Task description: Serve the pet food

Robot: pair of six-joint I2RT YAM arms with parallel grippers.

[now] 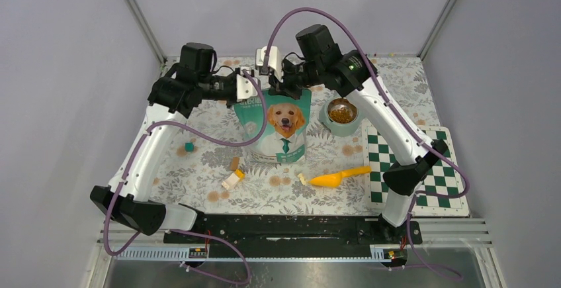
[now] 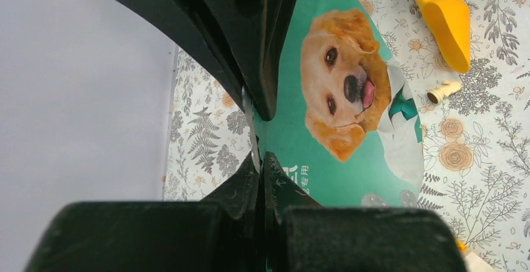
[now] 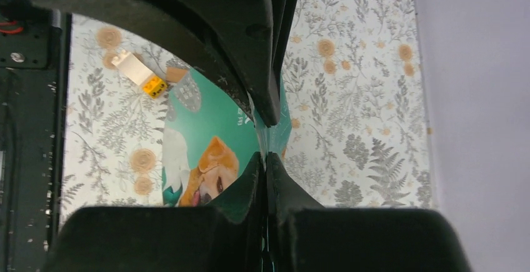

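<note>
Nearest: yellow scoop [image 1: 339,177], toy blocks [image 1: 232,179], checkered mat [image 1: 423,169]. Behind them stands the teal bag [image 1: 278,129], retriever printed on front. My left gripper [image 2: 258,137] and right gripper [image 3: 265,139] pinch its top edge, blocking its inside. Kibble [image 1: 342,110] fills the bowl [image 1: 337,129] just beside it. Bag print unreadable.

Left tool [image 2: 261,136] clamped on edge of teal bag [image 2: 337,166], yellow scoop [image 2: 447,22] on floral cloth [image 2: 494,159]
</note>
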